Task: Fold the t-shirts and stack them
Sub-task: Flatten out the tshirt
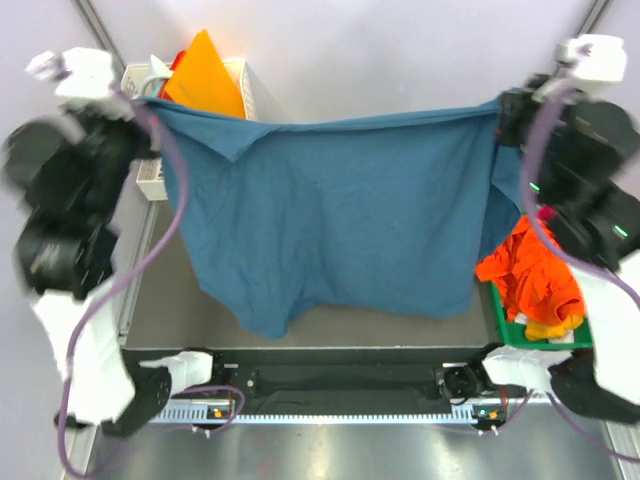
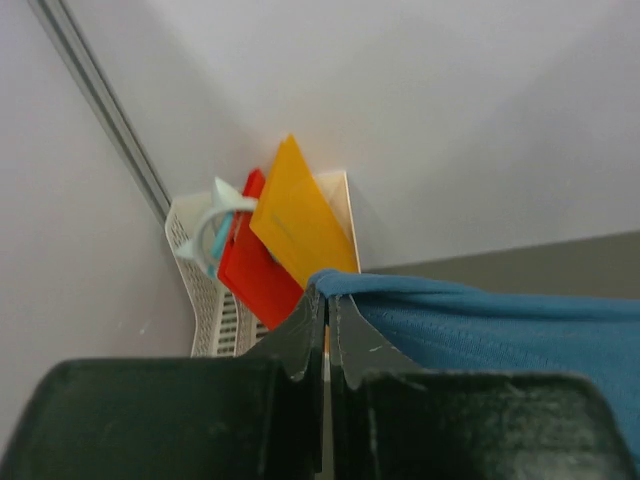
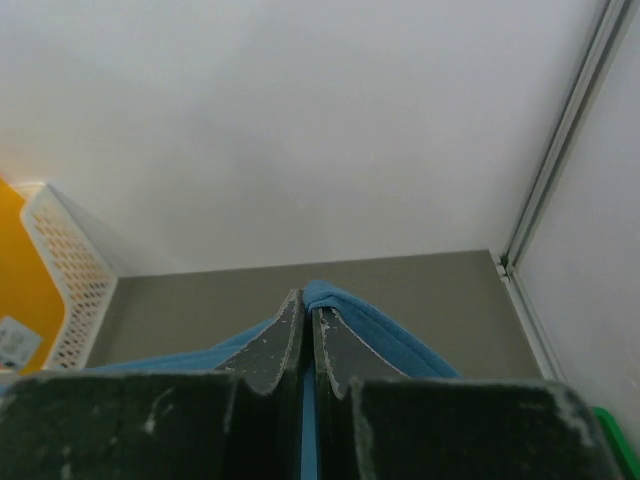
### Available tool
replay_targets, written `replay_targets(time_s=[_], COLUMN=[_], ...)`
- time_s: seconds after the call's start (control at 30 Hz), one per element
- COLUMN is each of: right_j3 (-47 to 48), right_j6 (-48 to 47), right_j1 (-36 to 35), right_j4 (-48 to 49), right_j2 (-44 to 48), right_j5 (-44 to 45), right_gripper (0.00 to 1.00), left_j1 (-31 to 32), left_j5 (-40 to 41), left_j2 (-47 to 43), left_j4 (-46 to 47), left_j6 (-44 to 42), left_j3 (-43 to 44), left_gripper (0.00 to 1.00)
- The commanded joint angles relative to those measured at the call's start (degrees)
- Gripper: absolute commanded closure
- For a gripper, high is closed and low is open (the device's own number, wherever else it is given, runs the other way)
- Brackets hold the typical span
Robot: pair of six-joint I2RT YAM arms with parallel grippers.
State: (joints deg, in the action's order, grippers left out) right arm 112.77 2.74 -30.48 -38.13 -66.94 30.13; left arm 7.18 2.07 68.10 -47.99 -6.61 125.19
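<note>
The blue shirt (image 1: 330, 220) hangs in the air like a curtain, spread wide from left to right above the table (image 1: 170, 310). The left gripper (image 1: 150, 115) is pinched tight on its top left corner. The right gripper (image 1: 505, 115) is pinched tight on its top right corner. The top edge sags a little in the middle, and a small flap folds down near the left corner. The bottom edge is uneven and hangs lowest toward the left; I cannot tell if it touches the table. At the far left, just behind the left gripper, stands a white basket (image 1: 245, 85). An orange sheet (image 1: 205, 75) and a red sheet (image 2: 255, 270) stick up out of it, right beside the shirt's corner. On the right sits a green tray (image 1: 510, 325). In it lies a crumpled orange shirt (image 1: 530, 275), with a yellow shirt (image 1: 545, 328) peeking out at the near end. The blue shirt's right edge hangs just beside that pile. The right arm leans over the tray and hides part of it. The wall (image 1: 380, 50) closes the far side. Bare table shows on the left and along the near side, up to the black bar (image 1: 340, 385) between the arm bases.
</note>
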Motion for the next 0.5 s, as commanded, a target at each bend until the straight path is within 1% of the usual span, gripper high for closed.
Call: replay_targets(time_s=[0.0, 0.03, 0.07, 0.1, 0.13, 0.17, 0.2, 0.23, 0.27, 0.3, 0.33, 0.37, 0.4, 0.47], right_j3=[0.51, 1.13, 1.57, 2.88, 3.85, 5.17, 8.57, 10.61, 12.89, 17.18, 18.87, 20.63, 24.48, 26.70], right_j6=[1.81, 3.22, 6.10, 7.26, 8.06, 8.68, 8.60, 8.68, 8.86, 9.03, 9.38, 10.26, 10.79, 11.58], right_j1=[5.94, 9.70, 11.74, 13.59, 15.78, 16.67, 17.20, 18.25, 18.78, 19.40, 21.15, 22.03, 22.91, 24.50], right_j4=[4.47, 4.47, 4.64, 4.73, 4.64, 4.30, 4.29, 4.20, 3.94, 4.20, 4.73, 5.43, 5.70, 7.35], right_j2=[-10.72, -12.59, -14.43, -18.37, -20.41, -22.34, -26.36, -28.14, -31.90, -33.42, -34.74, -37.10, -38.17, -39.06], right_j5=[0.83, -0.85, -2.43, -4.97, -5.25, -5.43, -5.43, -5.52, -5.87, -7.00, -7.71, -8.50, -10.51, -12.19], right_gripper=[1.00, 1.00, 1.00, 1.00, 1.00, 1.00, 1.00, 1.00, 1.00, 1.00, 1.00, 1.00, 1.00, 1.00], left_j1=[-0.76, -0.76, -0.85, -0.85, -0.85, -0.94, -1.37, -1.47, -1.55, -1.73, -1.73, -1.73, -1.64, -1.64], left_j5=[3.47, 3.47, 4.17, 4.52, 4.79, 5.23, 5.23, 5.58, 6.10, 6.63, 7.24, 7.60, 8.47, 8.83], left_j2=[11.16, 13.01, 17.03, 19.51, 22.05, 27.56, 30.40, 33.21, 38.99, 41.74, 44.29, 47.27, 47.91, 48.36], left_j4=[5.70, 7.54, 8.69, 9.22, 9.31, 8.97, 8.79, 8.35, 7.91, 7.65, 8.17, 11.04, 13.07, 16.16], left_j6=[-2.00, -2.35, -2.53, -2.79, -3.40, -3.49, -3.58, -3.67, -3.67, -3.85, -4.54, -4.99, -5.34, -5.52], left_j3=[-4.51, -4.25, -3.20, -1.89, -0.05, 5.19, 8.20, 14.58, 18.13, 21.82, 24.81, 27.45, 27.22, 26.69], left_gripper=[1.00, 1.00, 1.00, 1.00, 1.00, 1.00, 1.00, 1.00, 1.00, 1.00, 1.00, 1.00, 1.00, 1.00])
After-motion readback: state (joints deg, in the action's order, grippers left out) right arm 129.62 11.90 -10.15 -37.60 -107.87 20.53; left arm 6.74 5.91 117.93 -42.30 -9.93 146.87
